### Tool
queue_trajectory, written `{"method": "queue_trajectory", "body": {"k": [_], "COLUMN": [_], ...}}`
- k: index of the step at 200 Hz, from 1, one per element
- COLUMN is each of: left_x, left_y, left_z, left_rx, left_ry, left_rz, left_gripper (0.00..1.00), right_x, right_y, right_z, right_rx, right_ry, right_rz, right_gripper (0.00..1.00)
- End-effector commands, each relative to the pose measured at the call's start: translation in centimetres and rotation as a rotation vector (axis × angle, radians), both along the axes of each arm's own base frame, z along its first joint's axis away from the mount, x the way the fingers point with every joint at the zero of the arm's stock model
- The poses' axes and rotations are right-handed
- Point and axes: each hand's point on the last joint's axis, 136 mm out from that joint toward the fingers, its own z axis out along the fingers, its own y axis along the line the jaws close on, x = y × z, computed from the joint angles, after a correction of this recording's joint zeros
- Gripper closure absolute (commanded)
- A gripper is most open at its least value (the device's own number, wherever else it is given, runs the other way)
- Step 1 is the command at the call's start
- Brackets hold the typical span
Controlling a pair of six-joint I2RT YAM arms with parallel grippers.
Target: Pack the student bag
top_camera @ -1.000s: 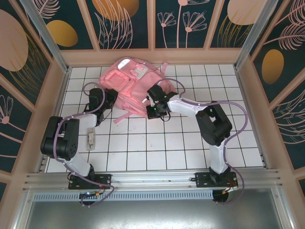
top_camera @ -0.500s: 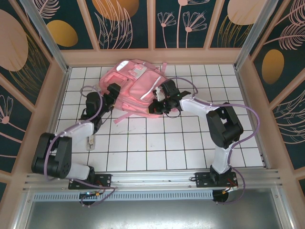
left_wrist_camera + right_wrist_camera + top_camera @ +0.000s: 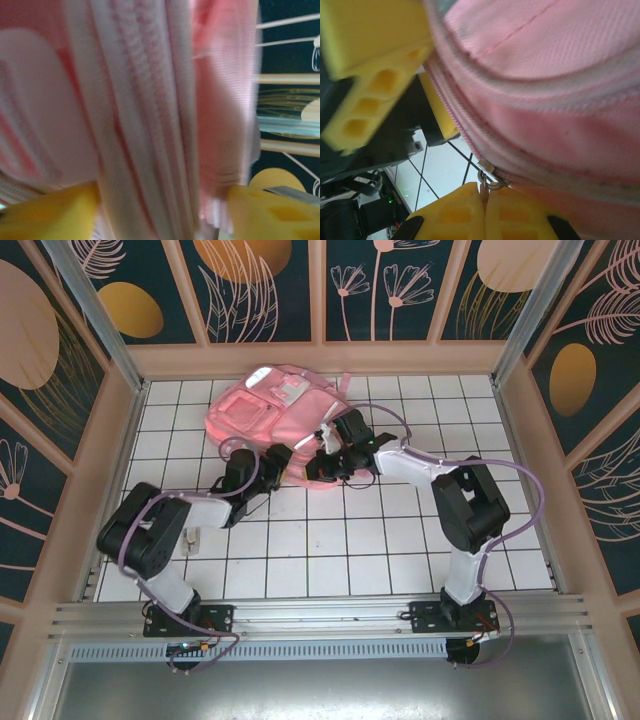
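Note:
The pink student bag point(image 3: 268, 412) lies at the back of the tiled table. My right gripper point(image 3: 322, 466) is at its near right edge, shut on the small zipper pull point(image 3: 484, 186) that hangs from a metal ring on the bag's zipper point(image 3: 451, 116). My left gripper point(image 3: 278, 462) is at the near edge just left of it. Its yellow fingers point(image 3: 50, 212) stand wide apart, open, with a thick fold of the bag's pink fabric point(image 3: 145, 125) between them. In the right wrist view the left gripper's fingers point(image 3: 375, 75) are close beside the zipper.
A small pale flat object point(image 3: 191, 536) lies on the tiles beside the left arm's elbow. Wooden frame walls point(image 3: 320, 358) close in the table at the back and both sides. Open tiles point(image 3: 330, 540) stretch between the bag and the arm bases.
My left gripper has swung from the bag's left side to its near edge, close to the right gripper. The right gripper stays at the zipper, and the bag has shifted a little.

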Motion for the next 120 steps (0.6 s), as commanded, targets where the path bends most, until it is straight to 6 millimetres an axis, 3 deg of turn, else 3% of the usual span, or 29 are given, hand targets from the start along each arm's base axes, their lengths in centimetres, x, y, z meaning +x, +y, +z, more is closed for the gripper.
{"method": "queue_trajectory", "body": {"k": [1,18,45,57,81,101,120], "left_x": [2.2,2.6,2.0,1.5,0.4,-0.3,-0.8], "left_y": [-1.2,-1.6,-1.2,-0.9,-0.7,-0.7,-0.7], "left_z": [1.0,0.6,0.2,0.0,-0.2,-0.4,-1.0], "left_rx": [-0.086,-0.097,-0.033,0.007,0.040,0.059,0.098], "left_ry": [-0.073,-0.075,-0.065,-0.055,-0.039,-0.028,-0.017], "left_rz": [0.024,0.013,-0.001,-0.011,-0.038,-0.065,-0.095], "left_gripper": [0.65,1.00,1.00,1.00,1.00,1.00,1.00], "right_x": [-2.6,-3.4,-2.8,-1.8,0.8,2.6,4.9], "right_y": [0.0,-1.7,-7.6,-10.5,-14.0,-15.2,-18.6], "right_z": [1.7,0.0,-4.4,-5.4,-4.8,-3.6,-3.1], "right_rx": [0.031,-0.063,-0.407,-0.536,-0.676,-0.762,-0.868], "right_ry": [0.008,0.013,-0.030,-0.049,-0.114,-0.189,-0.210], "right_rz": [0.049,0.045,0.000,-0.030,-0.085,-0.097,-0.179], "right_gripper": [1.00,1.00,1.00,1.00,1.00,1.00,1.00]}}
